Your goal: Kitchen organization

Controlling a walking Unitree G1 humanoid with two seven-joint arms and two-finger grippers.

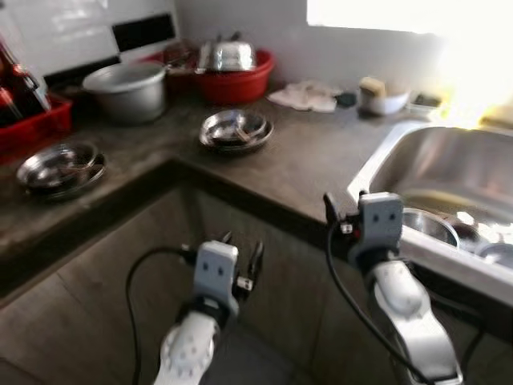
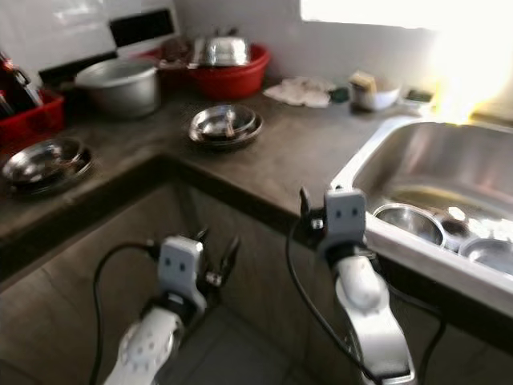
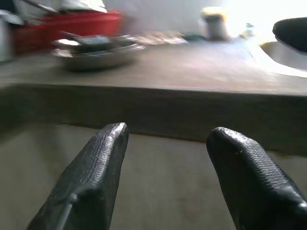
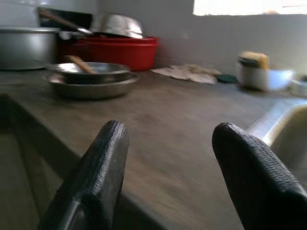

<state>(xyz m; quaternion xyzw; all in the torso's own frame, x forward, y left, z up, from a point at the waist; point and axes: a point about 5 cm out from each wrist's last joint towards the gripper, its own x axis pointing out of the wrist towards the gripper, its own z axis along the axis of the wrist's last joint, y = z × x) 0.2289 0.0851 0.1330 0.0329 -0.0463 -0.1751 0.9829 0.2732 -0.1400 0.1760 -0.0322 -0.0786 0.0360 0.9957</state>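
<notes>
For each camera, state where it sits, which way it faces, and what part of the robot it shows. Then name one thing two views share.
Eye views: on the head, looking down at the counter and sink; both arms.
Left wrist: in front of the counter edge, facing it; open left gripper.
Right wrist: at counter height, looking across; open right gripper.
Shared: stacked bowls, red basin.

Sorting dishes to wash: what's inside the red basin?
The red basin holds an upturned steel bowl and some utensil handles; whatever lies beneath the bowl is hidden.

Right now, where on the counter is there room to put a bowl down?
Bare counter lies between the stacked steel bowls and the sink. The back is crowded: the red basin, the pot, the cloth. The left corner holds more steel bowls.
</notes>
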